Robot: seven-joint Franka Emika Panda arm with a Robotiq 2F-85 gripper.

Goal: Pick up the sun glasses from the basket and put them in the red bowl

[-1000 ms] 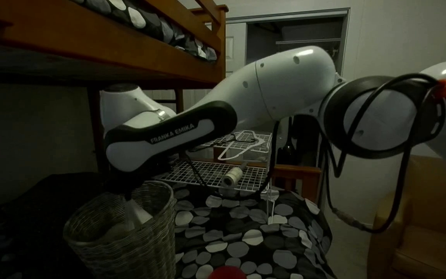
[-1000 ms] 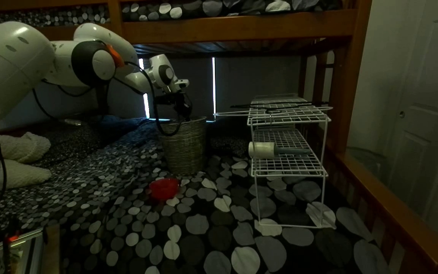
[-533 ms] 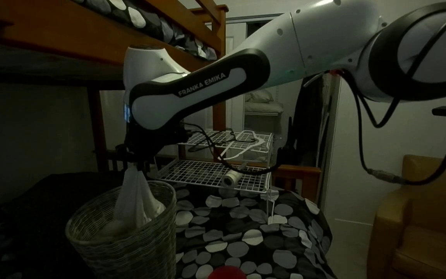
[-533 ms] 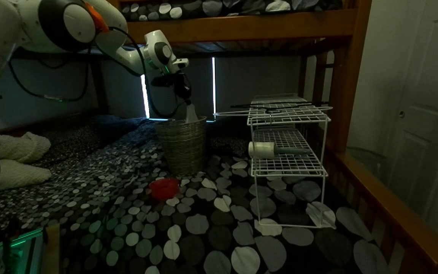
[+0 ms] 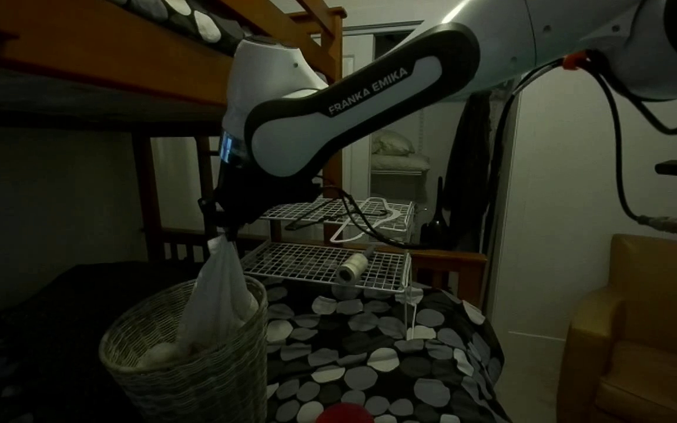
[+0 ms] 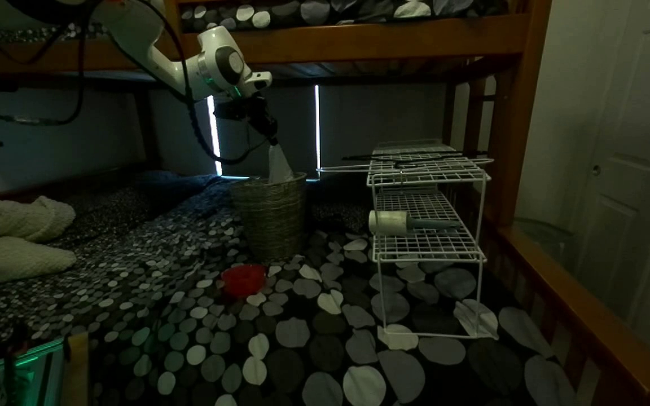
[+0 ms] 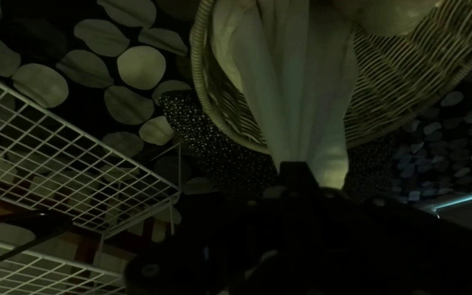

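Observation:
My gripper point(image 5: 225, 232) is above the woven basket point(image 5: 215, 382), shut on the top of a white cloth point(image 5: 215, 299). The cloth is stretched upward, its lower part still inside the basket. From the wrist, the dark fingertips point(image 7: 297, 174) pinch the gathered cloth point(image 7: 289, 90), and the basket's braided rim point(image 7: 199, 53) curves around it. A pale rounded thing point(image 7: 395, 16) also lies in the basket. The sun glasses do not show; they are hidden or out of view. The red bowl point(image 6: 244, 280) sits on the bed in front of the basket, and only its edge point(image 5: 345, 413) appears in an exterior view.
Beside the basket stands a white wire rack point(image 6: 432, 254) with a white roller point(image 6: 390, 223) on its shelf and hangers on top point(image 5: 368, 217). The upper bunk's wooden rail point(image 6: 353, 42) runs overhead, close to the arm. Cream blankets point(image 6: 14, 242) lie on the bed.
My gripper has risen out of the basket and drifted toward the rack side in an exterior view, drawing the white cloth up above the rim. Basket and red bowl stay in place.

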